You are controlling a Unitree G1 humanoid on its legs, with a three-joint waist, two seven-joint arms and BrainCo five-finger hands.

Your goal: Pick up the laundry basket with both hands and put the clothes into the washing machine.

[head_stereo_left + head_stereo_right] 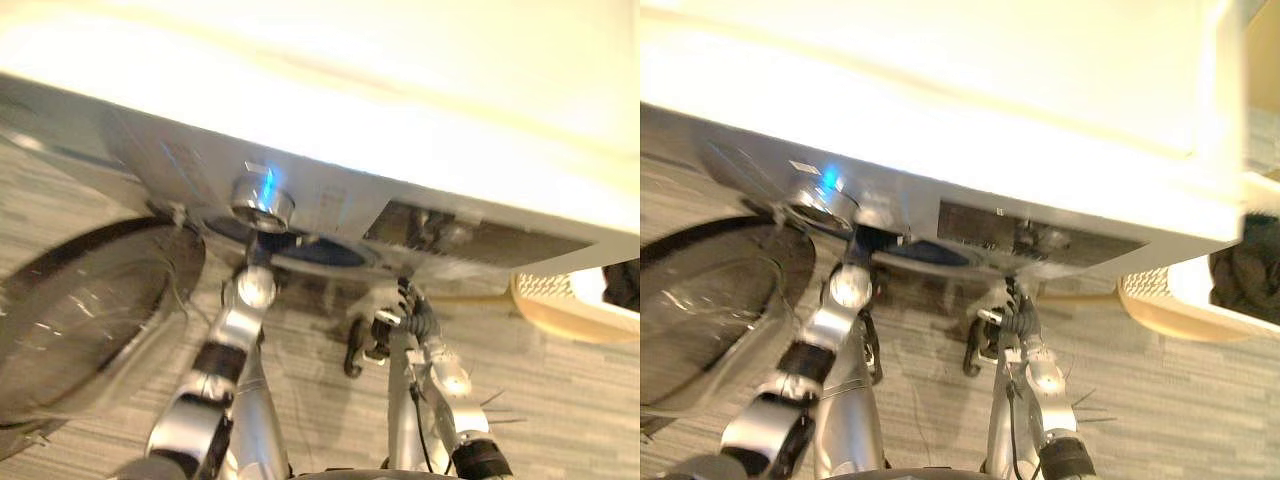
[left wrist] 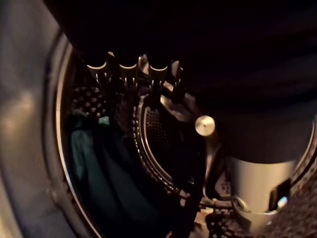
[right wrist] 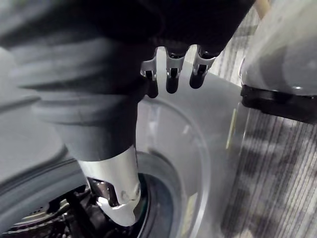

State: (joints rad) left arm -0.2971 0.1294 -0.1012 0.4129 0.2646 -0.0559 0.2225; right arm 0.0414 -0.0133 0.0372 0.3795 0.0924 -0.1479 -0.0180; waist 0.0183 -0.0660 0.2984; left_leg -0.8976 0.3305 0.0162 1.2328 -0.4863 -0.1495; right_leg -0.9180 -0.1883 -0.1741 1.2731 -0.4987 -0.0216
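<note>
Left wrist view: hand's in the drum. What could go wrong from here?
1. Left hand is inside the drum beside dark cloth; pulling out could drag it along.
2. The open door stands close by that arm; a sideways pull could knock it.
3. Dark clothes lie in the basket: load unfinished.

One washing machine (image 1: 400, 100) with one round door (image 1: 80, 310), and one laundry basket (image 1: 1152, 292).

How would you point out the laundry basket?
Start at the silver-grey washing machine across the top of the head views. On a beige chair past its right corner stands the laundry basket: cream, perforated wall, dark clothes inside, unlike the round glass door open at left.
</note>
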